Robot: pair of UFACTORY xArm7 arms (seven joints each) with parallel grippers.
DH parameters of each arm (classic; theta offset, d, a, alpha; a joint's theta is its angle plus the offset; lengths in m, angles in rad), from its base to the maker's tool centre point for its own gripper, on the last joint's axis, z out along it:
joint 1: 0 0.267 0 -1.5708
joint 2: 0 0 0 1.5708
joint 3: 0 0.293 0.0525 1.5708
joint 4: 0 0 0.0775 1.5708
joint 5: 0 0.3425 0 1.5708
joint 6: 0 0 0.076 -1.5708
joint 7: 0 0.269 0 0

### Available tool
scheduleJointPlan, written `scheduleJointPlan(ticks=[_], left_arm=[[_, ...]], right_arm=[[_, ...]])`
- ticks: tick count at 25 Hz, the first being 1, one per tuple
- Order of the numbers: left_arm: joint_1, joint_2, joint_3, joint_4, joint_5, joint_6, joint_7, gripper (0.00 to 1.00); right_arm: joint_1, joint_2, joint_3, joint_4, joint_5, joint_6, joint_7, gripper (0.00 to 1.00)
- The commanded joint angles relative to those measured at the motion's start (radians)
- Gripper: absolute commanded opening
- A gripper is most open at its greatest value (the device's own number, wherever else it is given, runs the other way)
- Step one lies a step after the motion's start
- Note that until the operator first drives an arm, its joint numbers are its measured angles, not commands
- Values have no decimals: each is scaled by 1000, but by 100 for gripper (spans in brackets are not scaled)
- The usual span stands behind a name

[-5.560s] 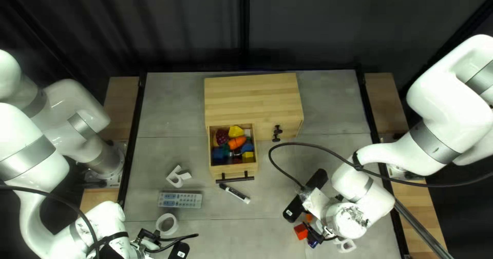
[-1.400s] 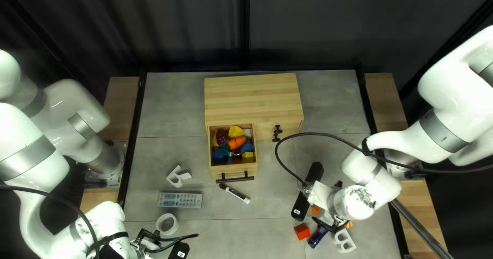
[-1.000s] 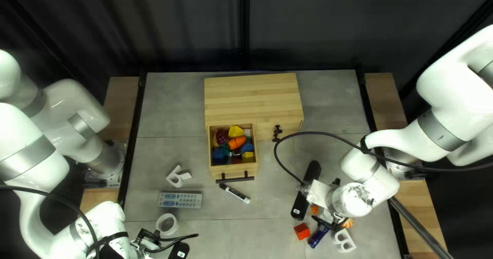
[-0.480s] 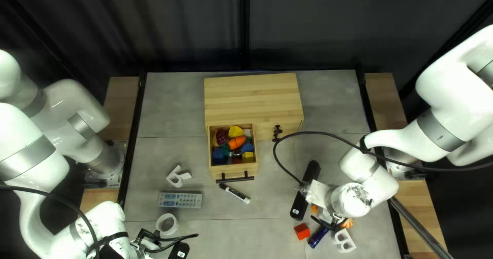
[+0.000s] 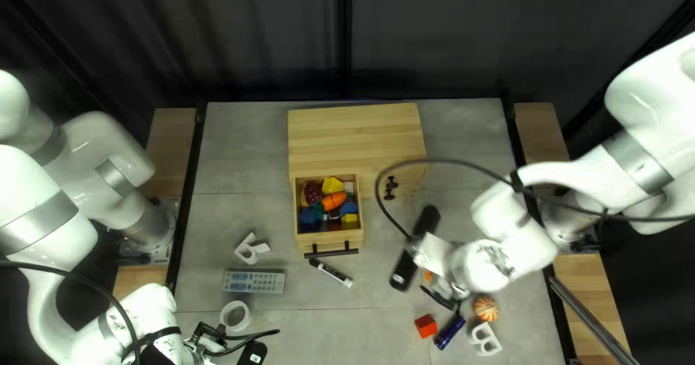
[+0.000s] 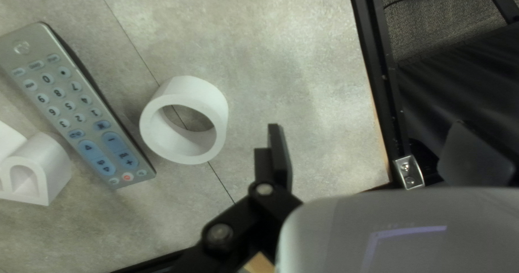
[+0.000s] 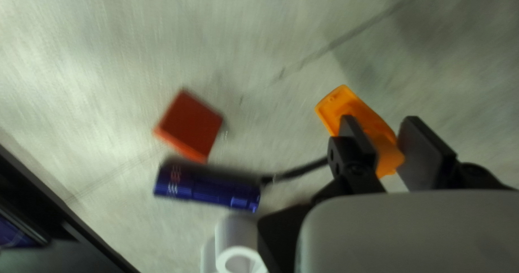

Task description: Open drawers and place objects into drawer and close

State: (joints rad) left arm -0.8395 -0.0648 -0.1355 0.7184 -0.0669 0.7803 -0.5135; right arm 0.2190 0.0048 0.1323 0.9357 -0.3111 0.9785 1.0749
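Standing open near the white ring (image 6: 217, 108), left gripper (image 5: 214, 340) was nearest. Right gripper (image 5: 439, 287) was clamped on 1 orange plastic piece (image 7: 377, 128). Farther back, 1 drawer (image 5: 331, 240), toy-filled, was pulled out of the wooden cabinet (image 5: 358, 133).

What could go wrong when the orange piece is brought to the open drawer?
The orange piece sticks out past the right gripper's fingers, so it might tilt or slip.
The drawer already holds many toys; one more could stick up and jam it.
The marker near the handle might hinder closing.
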Motion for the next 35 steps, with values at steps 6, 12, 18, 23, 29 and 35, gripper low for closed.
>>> scheduleJointPlan(ticks=[6, 12, 18, 23, 29, 35], left_arm=[[0, 0, 0, 0, 0, 0, 0, 100], [0, 0, 0, 0, 0, 0, 0, 100], [0, 0, 0, 0, 0, 0, 0, 100], [0, 0, 0, 0, 0, 0, 0, 100], [0, 0, 0, 0, 0, 0, 0, 100], [0, 0, 0, 0, 0, 0, 0, 100]], right_arm=[[-55, 143, -60, 303, -100, 99, -85, 4], [-75, 240, -77, 435, -122, 97, -156, 4], [-100, 319, -91, 509, -128, 67, -208, 100], [-99, 291, -88, 454, -127, 28, -188, 100], [-30, 223, -37, 405, -95, 113, -86, 100], [131, 243, 76, 410, -38, 234, 136, 100]])
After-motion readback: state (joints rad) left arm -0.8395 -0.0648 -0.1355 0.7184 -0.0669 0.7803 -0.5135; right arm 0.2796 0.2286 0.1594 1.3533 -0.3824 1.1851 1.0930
